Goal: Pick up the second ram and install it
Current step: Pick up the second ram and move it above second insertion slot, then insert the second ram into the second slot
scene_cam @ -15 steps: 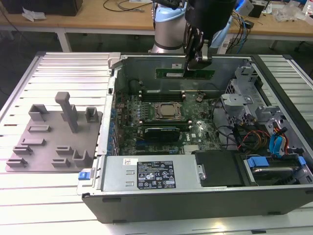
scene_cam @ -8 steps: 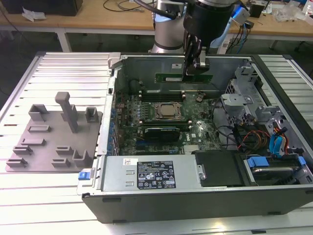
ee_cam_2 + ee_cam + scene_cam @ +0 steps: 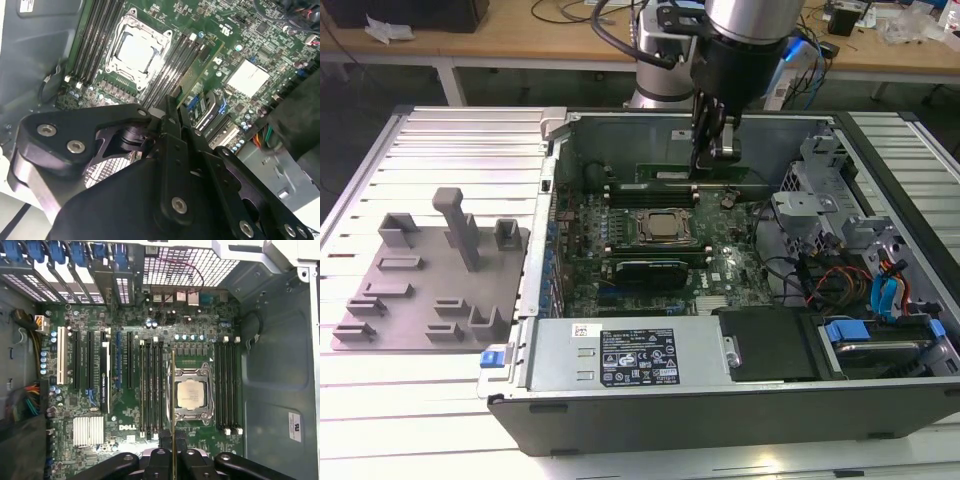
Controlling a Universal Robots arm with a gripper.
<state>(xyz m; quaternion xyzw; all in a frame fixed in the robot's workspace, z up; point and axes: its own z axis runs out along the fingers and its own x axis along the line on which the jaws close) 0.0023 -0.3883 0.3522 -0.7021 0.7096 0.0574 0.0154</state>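
On the slatted table sits an open computer case. The gripper has its fingers pinched on the second ram, edge-on over the slots beside the CPU socket. Pickup is done; the stick seems not yet seated.

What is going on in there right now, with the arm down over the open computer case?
The arm's hand is shut on a thin dark green memory stick, holding it on edge inside the open computer case. The stick hangs in line with the black memory slots, beside the square metal-framed CPU socket. I cannot tell whether it has entered a slot. A grey plastic plate with upright blocks lies outside the case, on the exterior view's left.
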